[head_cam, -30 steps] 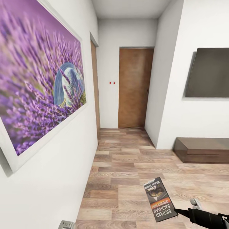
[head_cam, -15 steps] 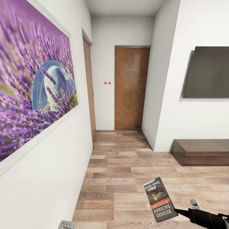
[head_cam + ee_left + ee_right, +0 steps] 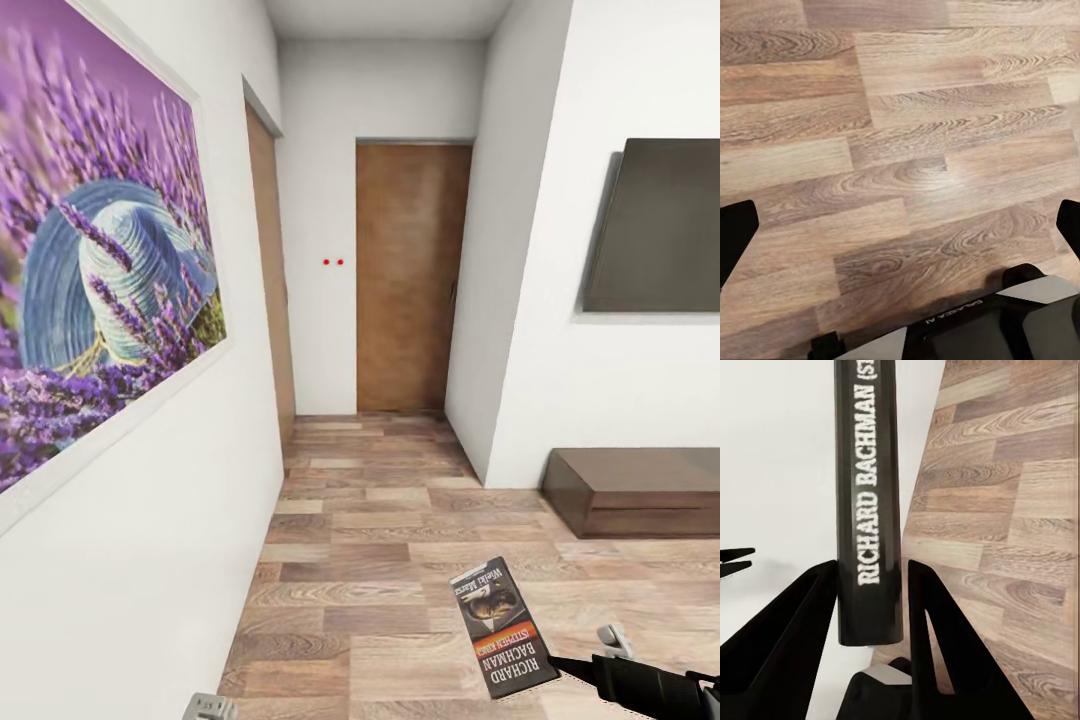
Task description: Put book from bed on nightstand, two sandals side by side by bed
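1. Lavender painting (image 3: 100,290) on the left wall: shifted further left and larger in the head view than half a second ago, the blue hat now nearer the picture's left edge; a camera move, not a move of the things.
2. Wood-plank floor (image 3: 380,560): running down a corridor to a brown door (image 3: 412,275) at the far end, with a second doorway (image 3: 268,280) in the left wall; more of that side doorway showing than a second ago.
3. Dark screen (image 3: 660,225) on the right wall, above a low dark-brown bench (image 3: 635,490) against that wall; both sitting slightly further right than before.
4. Book (image 3: 503,627): held upright in the air above the floor, at the same spot low and right in the head view as in both earlier frames; spine lettering "RICHARD BACHMAN" readable in the right wrist view (image 3: 870,502).
5. Right gripper (image 3: 870,607): clenched on the book, one black finger (image 3: 799,637) pressed against each side of its lower end.
6. Left gripper (image 3: 900,225): jaws spread wide, only floor planks between the two black tips.
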Tool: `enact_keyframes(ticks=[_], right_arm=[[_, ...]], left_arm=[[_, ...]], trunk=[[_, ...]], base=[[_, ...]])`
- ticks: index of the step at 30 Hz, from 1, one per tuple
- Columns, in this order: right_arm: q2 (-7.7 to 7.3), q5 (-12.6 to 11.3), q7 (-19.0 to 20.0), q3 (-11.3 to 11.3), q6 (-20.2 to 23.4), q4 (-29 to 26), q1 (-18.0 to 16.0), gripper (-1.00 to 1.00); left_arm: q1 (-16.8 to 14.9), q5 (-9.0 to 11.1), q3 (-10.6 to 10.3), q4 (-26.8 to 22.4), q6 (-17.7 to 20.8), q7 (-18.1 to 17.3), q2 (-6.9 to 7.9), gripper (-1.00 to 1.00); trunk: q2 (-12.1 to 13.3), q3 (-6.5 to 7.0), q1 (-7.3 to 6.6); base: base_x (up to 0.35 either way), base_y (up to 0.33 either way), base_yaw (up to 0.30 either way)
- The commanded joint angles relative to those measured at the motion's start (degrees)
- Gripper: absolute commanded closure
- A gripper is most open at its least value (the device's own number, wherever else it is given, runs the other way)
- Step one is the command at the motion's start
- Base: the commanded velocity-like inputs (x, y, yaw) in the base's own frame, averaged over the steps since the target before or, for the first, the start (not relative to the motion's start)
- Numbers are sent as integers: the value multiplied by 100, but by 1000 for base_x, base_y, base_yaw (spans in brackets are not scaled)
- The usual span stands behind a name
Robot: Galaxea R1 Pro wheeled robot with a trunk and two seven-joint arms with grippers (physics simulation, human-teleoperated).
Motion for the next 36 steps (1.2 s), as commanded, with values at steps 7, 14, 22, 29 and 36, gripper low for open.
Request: enact_keyframes(ticks=[7,14,22,29,36], right_arm=[[-4,-54,10,18,58,-5,-6,100],[-4,-51,10,18,58,-5,-6,100],[-4,-58,10,18,58,-5,-6,100],[-4,-57,10,18,58,-5,-6,100],[-4,-63,10,18,58,-5,-6,100]], left_arm=[[-4,-62,37,-1,-29,-12,1,-100],[-4,-62,37,-1,-29,-12,1,-100],[-4,-61,37,-1,-29,-12,1,-100],[-4,-61,37,-1,-29,-12,1,-100],[-4,-60,37,0,-29,-12,1,-100]], trunk=[[-9,-11,5],[-9,-11,5],[-9,-11,5],[-9,-11,5],[-9,-11,5]], base=[[310,-86,-1],[310,-85,-189],[310,-61,-279],[308,-5,-281],[307,0,-282]])
